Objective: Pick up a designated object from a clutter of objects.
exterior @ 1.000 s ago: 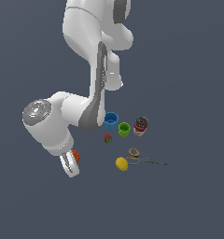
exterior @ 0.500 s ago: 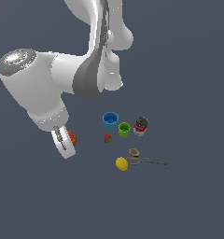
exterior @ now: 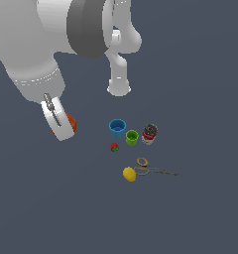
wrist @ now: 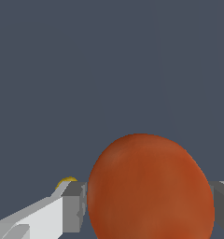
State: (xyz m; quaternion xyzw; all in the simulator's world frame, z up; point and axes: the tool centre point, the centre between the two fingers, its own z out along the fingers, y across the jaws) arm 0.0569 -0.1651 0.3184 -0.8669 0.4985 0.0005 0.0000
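I see the orange ball (wrist: 150, 186) pinched between the two pads of the gripper (exterior: 61, 126), one pad (wrist: 74, 207) pressed on each side of it. It looks lifted clear of the floor, though I can't be sure from the exterior view. Well apart from the gripper lie the blue cup (exterior: 117, 127), green cup (exterior: 132, 137), can (exterior: 149, 134), strawberry (exterior: 114, 147), lemon (exterior: 129, 174) and scissors (exterior: 153, 168).

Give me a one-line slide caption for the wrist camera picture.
Wrist view: the gripper shut on the orange ball, a sliver of the yellow lemon behind one finger.
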